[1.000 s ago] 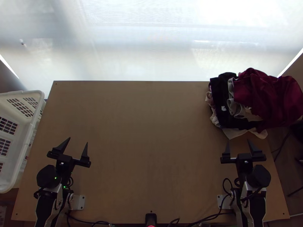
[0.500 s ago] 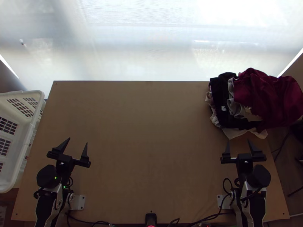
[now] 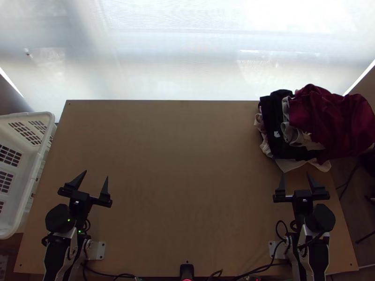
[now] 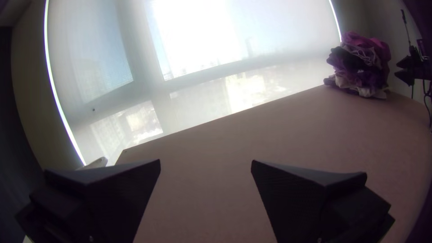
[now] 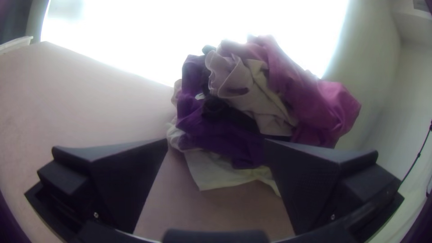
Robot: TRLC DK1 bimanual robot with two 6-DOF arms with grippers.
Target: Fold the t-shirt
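A bunched heap of garments lies at the table's far right corner, with a dark red cloth (image 3: 330, 119) on top, a black one (image 3: 276, 140) beside it and pale cloth (image 3: 293, 165) at the bottom. Which piece is the t-shirt, I cannot tell. My left gripper (image 3: 97, 177) stands open over the table's near left, far from the heap; in its wrist view the left gripper (image 4: 205, 163) has nothing between its fingers. Just on the near side of the heap, my right gripper (image 3: 295, 177) is open and apart from the cloth. The right wrist view has the right gripper (image 5: 216, 141) before the heap (image 5: 220, 130).
A white plastic basket (image 3: 35, 157) stands against the table's left side. The wooden table (image 3: 183, 178) stretches between the two arms, and a pale window blind (image 3: 187, 61) hangs behind its far edge. Black cables run along the near edge.
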